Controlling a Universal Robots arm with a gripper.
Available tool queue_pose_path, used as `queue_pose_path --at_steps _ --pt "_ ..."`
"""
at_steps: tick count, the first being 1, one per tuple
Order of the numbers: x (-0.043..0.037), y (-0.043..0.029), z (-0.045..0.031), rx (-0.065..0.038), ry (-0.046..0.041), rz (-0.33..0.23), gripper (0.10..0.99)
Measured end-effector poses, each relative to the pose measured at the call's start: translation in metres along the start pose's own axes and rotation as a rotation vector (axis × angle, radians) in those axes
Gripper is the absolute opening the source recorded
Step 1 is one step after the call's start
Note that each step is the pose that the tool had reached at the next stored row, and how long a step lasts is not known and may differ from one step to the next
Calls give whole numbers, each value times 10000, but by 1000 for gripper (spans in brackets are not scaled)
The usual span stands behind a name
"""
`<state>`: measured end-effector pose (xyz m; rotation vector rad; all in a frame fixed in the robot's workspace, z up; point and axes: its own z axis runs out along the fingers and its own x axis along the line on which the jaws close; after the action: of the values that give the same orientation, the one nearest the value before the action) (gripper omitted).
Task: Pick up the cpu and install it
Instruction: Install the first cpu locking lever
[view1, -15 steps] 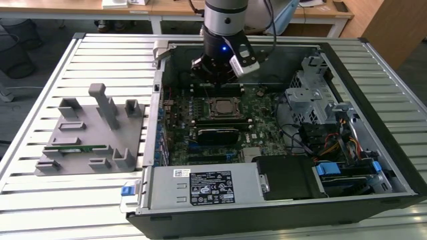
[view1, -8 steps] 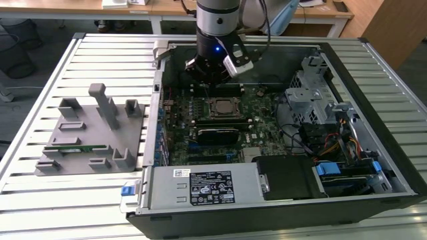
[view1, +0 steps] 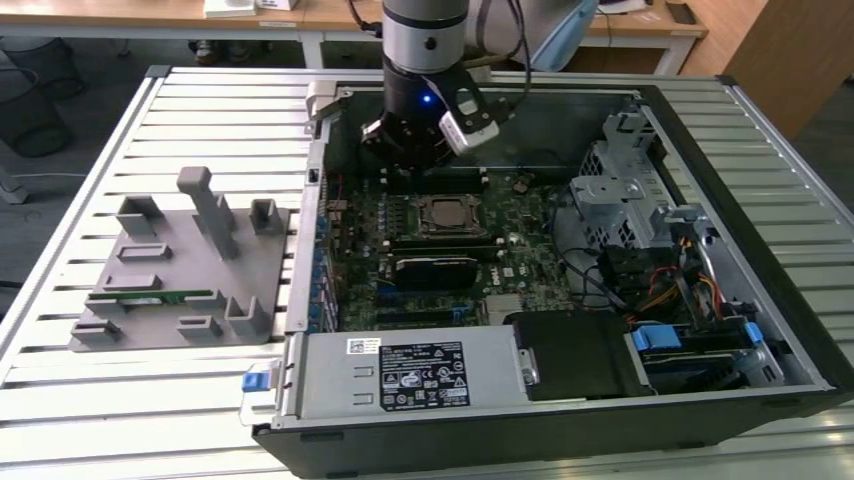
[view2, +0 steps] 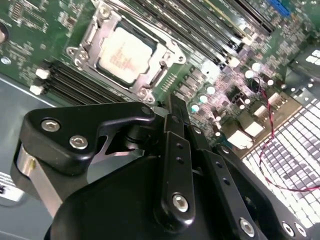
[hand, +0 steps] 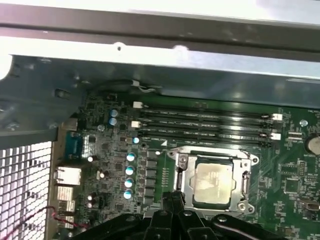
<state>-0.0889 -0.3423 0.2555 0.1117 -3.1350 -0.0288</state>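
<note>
Silvery cpu (view1: 446, 214) sits in motherboard socket inside open computer case (view1: 787, 330), exterior view; gripper (view1: 416, 168) hovers just beyond it, grey fixture tray (view1: 160, 300) well apart at exterior view's left. Second wrist view: black gripper (view2: 172, 112) fingers pressed together, empty, near cpu (view2: 124, 54). First wrist view: cpu (hand: 214, 182) seated, memory slots (hand: 205, 125) beside.
</note>
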Motion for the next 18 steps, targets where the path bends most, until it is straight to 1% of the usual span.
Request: queue_pose_path --at_steps 2,5,15,18 --pt "44 9 1 0 -5 -2 106" --pt "86 33 1 2 -6 -3 106" --pt "175 159 5 1 -6 -4 106" --pt "186 197 7 1 -7 -6 106"
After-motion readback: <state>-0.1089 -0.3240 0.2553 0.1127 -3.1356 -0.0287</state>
